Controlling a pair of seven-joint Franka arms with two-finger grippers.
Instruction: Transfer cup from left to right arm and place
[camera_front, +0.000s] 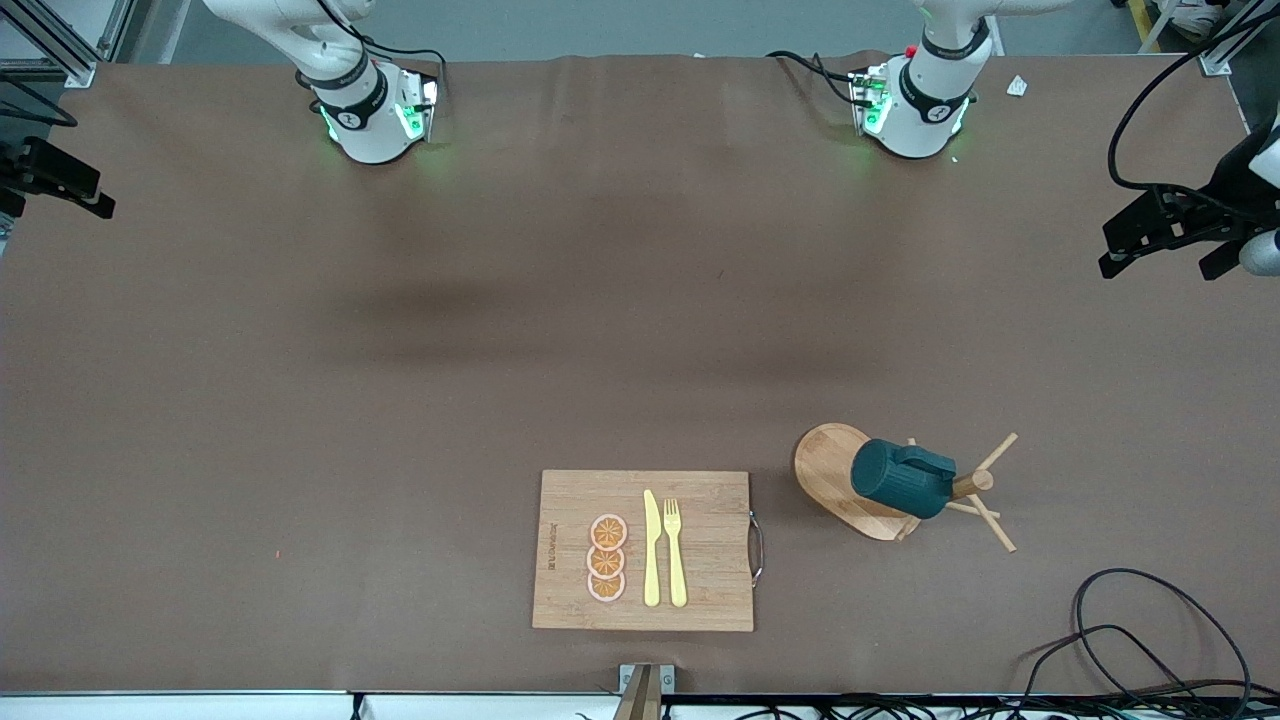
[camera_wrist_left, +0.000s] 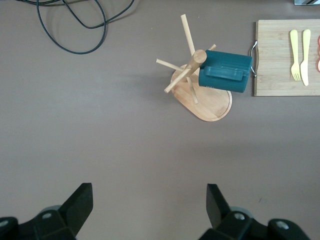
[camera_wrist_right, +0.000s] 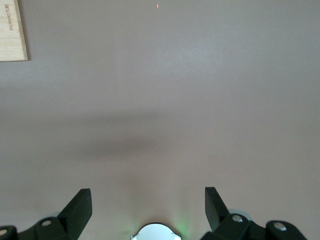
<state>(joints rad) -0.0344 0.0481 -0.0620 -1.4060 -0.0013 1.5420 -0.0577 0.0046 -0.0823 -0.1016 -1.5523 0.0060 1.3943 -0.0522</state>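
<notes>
A: Progress on the handover?

B: Nil so far. Cup (camera_front: 903, 478) not yet picked; hangs sideways on a peg of the wooden peg rack (camera_front: 935, 487), over the rack's oval base, handle up. Same in the left wrist view: cup (camera_wrist_left: 225, 71) on the rack (camera_wrist_left: 192, 75), nothing touching it.

A: Grippers?

B: Left gripper (camera_wrist_left: 149, 207) up high, over bare tabletop near the rack, toward the left arm's end of the table; fingers wide apart, holding nothing. Right gripper (camera_wrist_right: 148, 207) also spread wide and holding nothing, over bare brown table (camera_wrist_right: 200, 100), well apart from the rack; only a corner of the cutting board (camera_wrist_right: 12, 30) in its view.

A: Anything else near the rack?

B: Cutting board (camera_front: 645, 550) just beside the rack, toward the right arm's end. On it: yellow knife (camera_front: 651, 549), yellow fork (camera_front: 675, 552), three orange slices (camera_front: 607, 558). Loose black cable (camera_front: 1140, 630) nearer the front camera than the rack, toward the left arm's end.

A: Left to do?

B: Everything, by the look of it: reach w/ left arm, lift cup off peg, pass mid-air to right gripper, release, then set down. Likely tricky bit: getting the cup off the angled peg w/o tipping the rack.
</notes>
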